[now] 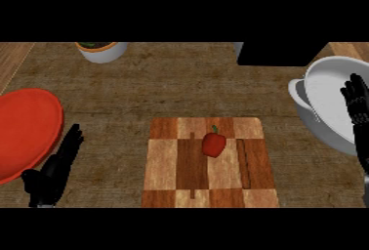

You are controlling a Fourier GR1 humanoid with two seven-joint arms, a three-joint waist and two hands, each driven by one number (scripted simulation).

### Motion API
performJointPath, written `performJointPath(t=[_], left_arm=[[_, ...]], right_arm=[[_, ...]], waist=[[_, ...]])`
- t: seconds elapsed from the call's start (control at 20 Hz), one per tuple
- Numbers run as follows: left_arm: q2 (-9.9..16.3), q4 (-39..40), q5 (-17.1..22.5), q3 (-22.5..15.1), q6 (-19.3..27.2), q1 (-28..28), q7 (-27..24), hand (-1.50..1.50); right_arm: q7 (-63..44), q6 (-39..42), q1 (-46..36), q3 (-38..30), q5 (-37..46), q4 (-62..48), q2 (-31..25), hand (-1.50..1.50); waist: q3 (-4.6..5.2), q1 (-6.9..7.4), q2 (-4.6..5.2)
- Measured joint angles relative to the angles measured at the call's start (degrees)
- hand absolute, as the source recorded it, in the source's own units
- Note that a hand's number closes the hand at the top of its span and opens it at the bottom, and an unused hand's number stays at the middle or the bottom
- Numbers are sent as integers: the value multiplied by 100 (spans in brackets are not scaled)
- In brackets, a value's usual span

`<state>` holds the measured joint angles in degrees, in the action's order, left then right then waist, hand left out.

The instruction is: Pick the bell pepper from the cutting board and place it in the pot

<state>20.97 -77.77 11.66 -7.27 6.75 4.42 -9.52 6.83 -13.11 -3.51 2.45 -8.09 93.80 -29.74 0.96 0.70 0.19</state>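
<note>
The red bell pepper [213,144] is lying untouched on the checkered wooden cutting board [173,172], a little above the board's middle with its green stem pointing away from the robot. Neither hand is holding anything, so the picking step is not yet begun.

The right hand [355,103] is showing at the view's right edge, over the white pot [324,83], with its fingers straight and spread, well apart from the pepper. The left hand [59,163] is sitting at the lower left of the tabletop [180,88], just beside the red plate [25,129], its fingers stretched out straight and empty. A white bowl [103,51] with something dark inside, perhaps greenery, is standing at the far edge, and a black block [277,53] is sitting behind the pot.

The next move is likely calling for the right hand, being nearer the pot, to travel left and down over the board, keep its fingers wide around the pepper, then close on its body before carrying it right to the pot.
</note>
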Motion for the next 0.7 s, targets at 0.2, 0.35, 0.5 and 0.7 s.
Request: performJointPath(t=[0.2, 0.35, 0.5, 0.7], left_arm=[[-174, -202, 31, 90, 163, -109, -101, 0], [-360, -412, 58, 177, 395, -240, -217, 0], [-516, -553, 118, 223, 525, -256, -282, 0], [-692, -733, 73, 116, 650, -353, -262, 0]], right_arm=[[379, -694, 232, 170, 728, 791, 219, 150], [568, -1314, 477, 54, 1451, 1182, 157, -150], [453, -2365, 1003, -238, 2066, 1182, 549, -150], [943, -3506, 1656, 496, 3152, 1592, 1477, -150]], waist=[[-54, -147, -62], [-37, -404, -147], [-57, -591, -160], [-76, -458, -121]])
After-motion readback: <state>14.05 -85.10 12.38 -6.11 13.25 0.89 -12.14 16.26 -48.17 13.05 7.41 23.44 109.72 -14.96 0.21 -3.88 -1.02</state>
